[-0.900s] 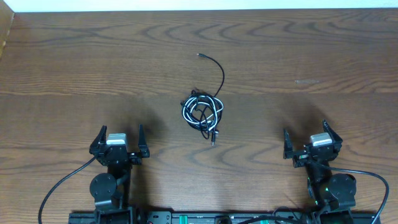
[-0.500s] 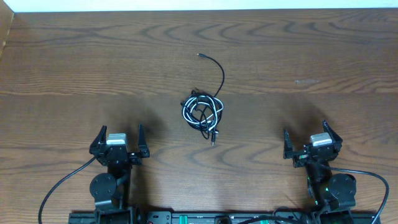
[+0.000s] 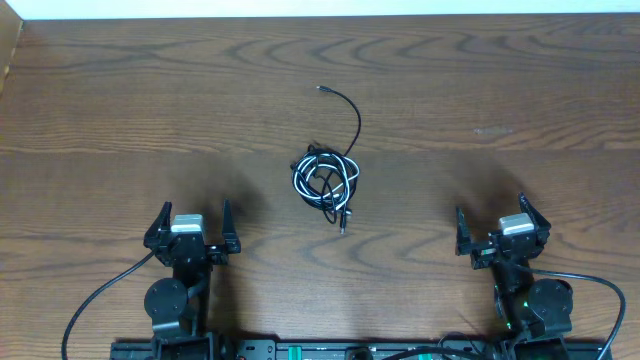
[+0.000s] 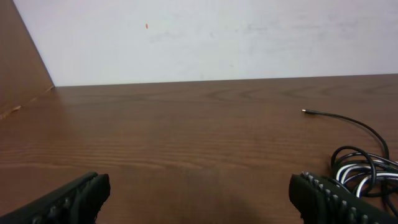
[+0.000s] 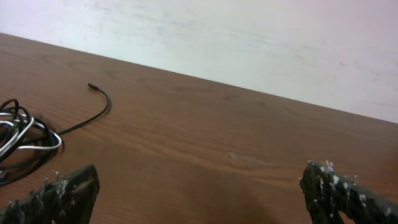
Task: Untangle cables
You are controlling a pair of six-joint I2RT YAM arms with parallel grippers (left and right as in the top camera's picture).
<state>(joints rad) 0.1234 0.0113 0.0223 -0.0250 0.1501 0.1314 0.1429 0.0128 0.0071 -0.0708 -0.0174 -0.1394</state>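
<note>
Nothing has moved since the earlier frame: my left jaws and right jaws are both spread wide and empty, well above the counter (image 3: 500, 90). The cables (image 3: 326, 178) lie ahead of them, between the two pairs and well apart from both, to the right of the left jaws and to the left of the right. They form a tight black-and-white knot. One free black tail (image 3: 352, 112) curls away beyond it. I judge the best start is to pinch that tail with one pair, pin an outer loop with the other, and draw them apart slowly so the knot loosens rather than tightens.
</note>
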